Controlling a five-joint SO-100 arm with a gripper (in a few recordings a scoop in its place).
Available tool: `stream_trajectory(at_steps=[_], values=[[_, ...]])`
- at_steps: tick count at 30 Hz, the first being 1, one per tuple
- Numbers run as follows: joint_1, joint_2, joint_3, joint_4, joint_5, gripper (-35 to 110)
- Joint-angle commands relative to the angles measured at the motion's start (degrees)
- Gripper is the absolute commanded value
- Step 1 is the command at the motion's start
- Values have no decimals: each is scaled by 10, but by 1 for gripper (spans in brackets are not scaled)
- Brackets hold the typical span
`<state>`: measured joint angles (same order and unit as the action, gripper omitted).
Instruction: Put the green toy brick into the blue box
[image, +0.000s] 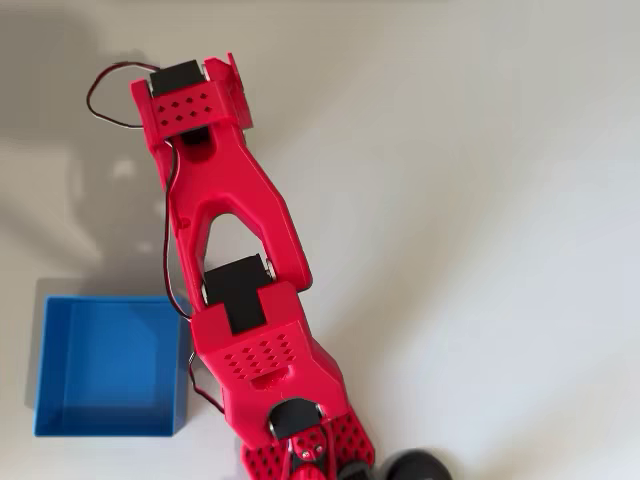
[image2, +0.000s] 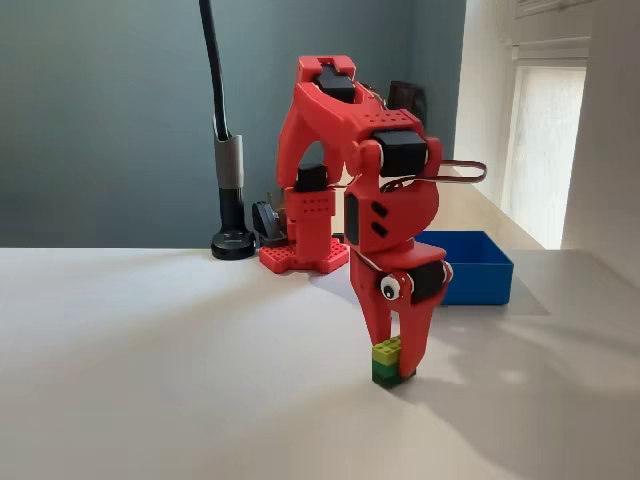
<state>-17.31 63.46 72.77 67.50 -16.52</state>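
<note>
In the fixed view, the green toy brick (image2: 388, 361) is gripped on the table (image2: 150, 380) by the gripper (image2: 396, 352), partly hidden by one finger; the blue box (image2: 470, 266) is partly masked behind.

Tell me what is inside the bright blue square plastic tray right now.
In the overhead view the bright blue square plastic tray shows only its bare blue floor. The small lime-green studded toy brick sits on the white table, between the red gripper's fingers. The red arm covers the tray's top right corner.

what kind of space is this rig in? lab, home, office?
Likely a home or office desk setup, not a lab: plain white table, blue-grey painted wall, bright window at the right. A black gooseneck stand sits behind the red arm.
</note>
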Motion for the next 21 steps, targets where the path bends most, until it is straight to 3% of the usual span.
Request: stream_trajectory(at_steps=[1, 21], values=[[-29, 75, -32, 16, -4, 0], [-156, 304, 120, 24, -9, 0]])
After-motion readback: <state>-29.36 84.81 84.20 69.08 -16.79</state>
